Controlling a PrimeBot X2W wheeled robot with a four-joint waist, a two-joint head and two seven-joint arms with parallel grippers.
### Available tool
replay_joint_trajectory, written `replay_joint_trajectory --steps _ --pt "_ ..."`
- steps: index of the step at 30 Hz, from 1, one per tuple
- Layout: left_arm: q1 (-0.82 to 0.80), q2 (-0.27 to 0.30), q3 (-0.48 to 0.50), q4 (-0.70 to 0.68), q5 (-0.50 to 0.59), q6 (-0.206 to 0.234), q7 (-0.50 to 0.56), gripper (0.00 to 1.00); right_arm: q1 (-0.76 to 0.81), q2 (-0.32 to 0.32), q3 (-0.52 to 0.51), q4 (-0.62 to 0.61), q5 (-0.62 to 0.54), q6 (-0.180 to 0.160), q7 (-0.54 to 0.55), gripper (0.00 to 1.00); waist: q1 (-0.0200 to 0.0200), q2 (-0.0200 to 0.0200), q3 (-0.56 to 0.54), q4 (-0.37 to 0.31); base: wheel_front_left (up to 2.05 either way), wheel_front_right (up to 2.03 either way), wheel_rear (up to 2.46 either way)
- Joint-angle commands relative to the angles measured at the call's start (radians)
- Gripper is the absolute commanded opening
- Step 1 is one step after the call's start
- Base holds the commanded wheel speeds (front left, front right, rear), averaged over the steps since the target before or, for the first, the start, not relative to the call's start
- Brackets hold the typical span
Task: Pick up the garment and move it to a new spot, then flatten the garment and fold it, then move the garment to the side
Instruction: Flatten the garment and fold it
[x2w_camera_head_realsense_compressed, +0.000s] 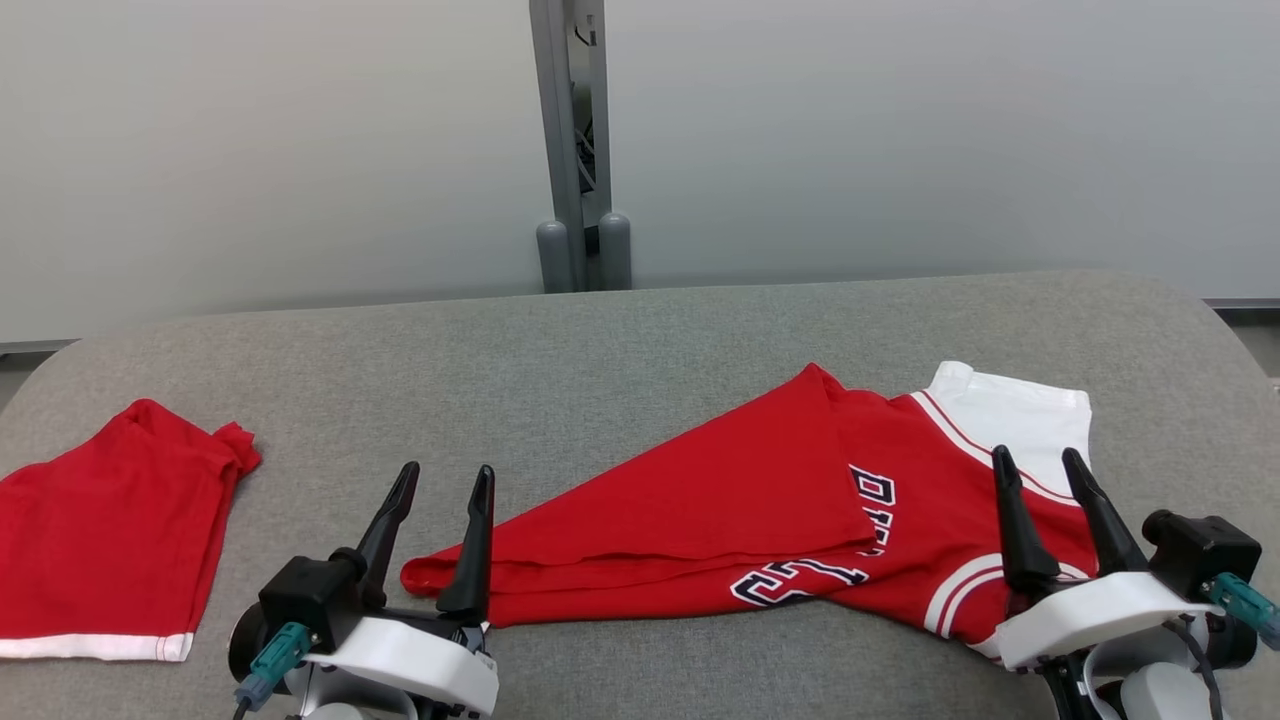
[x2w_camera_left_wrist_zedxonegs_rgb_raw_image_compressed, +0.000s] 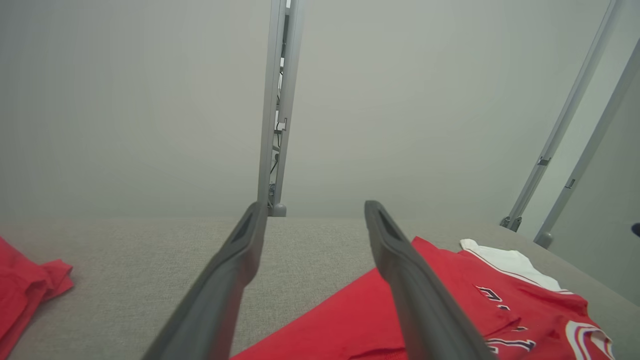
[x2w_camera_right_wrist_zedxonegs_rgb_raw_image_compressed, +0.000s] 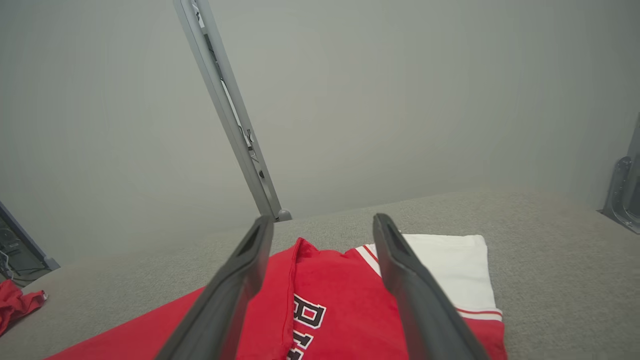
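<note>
Left gripper (x2w_camera_head_realsense_compressed: 448, 470) and right gripper (x2w_camera_head_realsense_compressed: 1036, 455) gape empty; best pinch the jersey (x2w_camera_head_realsense_compressed: 760, 500) low at its 8 o'clock corner and 4 o'clock edge

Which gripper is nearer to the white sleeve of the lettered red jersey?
Right. The right gripper hovers open over the jersey, just short of its white sleeve; the left gripper is open at the jersey's opposite, pointed end.

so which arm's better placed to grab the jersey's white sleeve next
Right. The right gripper is open with its fingers over the jersey beside the white sleeve; the left gripper sits at the opposite end.
</note>
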Motion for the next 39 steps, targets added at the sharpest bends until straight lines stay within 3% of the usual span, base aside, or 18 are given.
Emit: replay_joint_trajectory --steps 1,10,16,23,36,37,39 --pt "0.002 0.004 0.004 -0.002 -0.001 0.004 -0.003 1.0 0.007 -0.002 -0.003 -0.006 -0.005 0.0 -0.002 1.0 0.0 -0.0001 0.002 -0.006 0.0 0.0 0.0" --pt "0.005 0.004 -0.007 -0.001 0.006 0.002 -0.003 1.0 0.009 0.017 0.003 0.024 0.003 0.0 -0.002 1.0 0.0 -0.0001 0.011 0.012 0.0 0.0 0.0" --pt "0.008 0.004 -0.01 0.015 0.017 -0.007 -0.003 1.0 -0.053 0.018 0.068 0.156 0.037 0.0 0.078 1.0 0.0 -0.0001 0.03 0.046 0.0 0.0 0.0" --pt "-0.012 0.004 -0.038 0.036 0.027 -0.016 -0.003 1.0 -0.152 0.023 0.103 0.322 0.166 0.0 0.221 1.0 0.0 -0.0001 0.051 0.108 0.0 0.0 0.0" --pt "-0.016 0.004 -0.038 0.034 0.031 -0.013 -0.003 1.0 -0.228 0.023 0.099 0.509 0.26 0.0 0.24 1.0 0.0 -0.0001 0.071 0.159 0.0 0.0 0.0" --pt "-0.016 0.004 -0.038 0.033 0.03 -0.013 -0.003 1.0 -0.232 0.023 0.105 0.515 0.265 0.0 0.241 0.51 0.0 -0.0001 0.072 0.159 0.0 0.0 0.0" --pt "-0.017 0.004 -0.037 0.033 0.03 -0.012 -0.003 1.0 -0.242 0.023 0.117 0.519 0.274 0.0 0.224 0.0 0.0 -0.0001 0.074 0.159 0.0 0.0 0.0"
